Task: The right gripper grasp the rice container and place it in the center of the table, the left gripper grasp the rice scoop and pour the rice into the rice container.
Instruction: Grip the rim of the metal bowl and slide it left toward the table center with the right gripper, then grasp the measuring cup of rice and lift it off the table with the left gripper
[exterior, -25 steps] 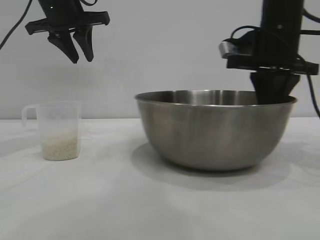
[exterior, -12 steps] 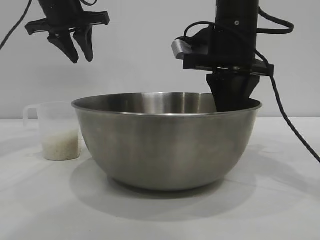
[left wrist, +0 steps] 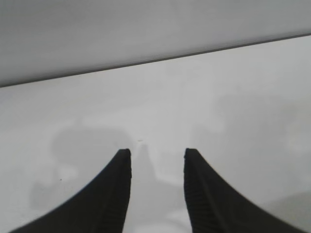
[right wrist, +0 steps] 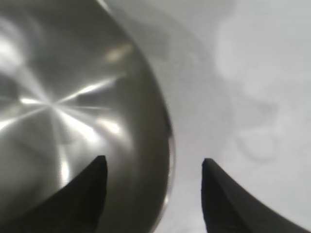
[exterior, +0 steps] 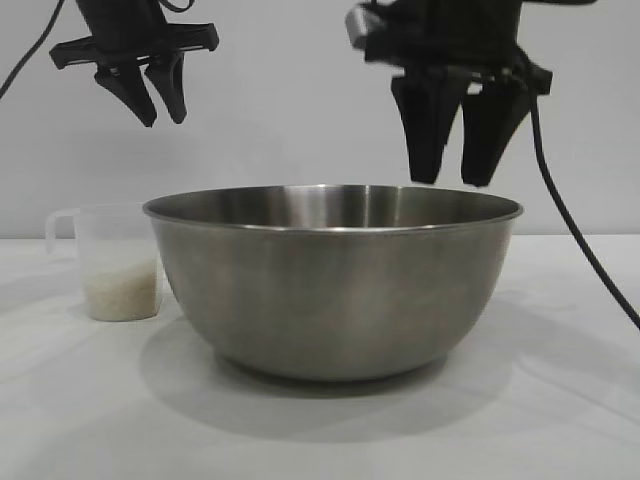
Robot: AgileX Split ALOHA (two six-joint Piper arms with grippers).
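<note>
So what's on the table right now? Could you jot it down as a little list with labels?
bowl: big steel bowl, empty, standing on the white table
cup: small clear cup beside the bowl at the exterior view's left, upright
rice: a low layer in the cup's bottom
right gripper: open, above the bowl's rim, holding nothing
left gripper: open, high above the cup, holding nothing
pouring: not yet done

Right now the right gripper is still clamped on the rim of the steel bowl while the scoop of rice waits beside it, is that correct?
Not quite: the exterior view shows the right gripper open and lifted clear above the rice container. The rice scoop does wait beside it.
</note>
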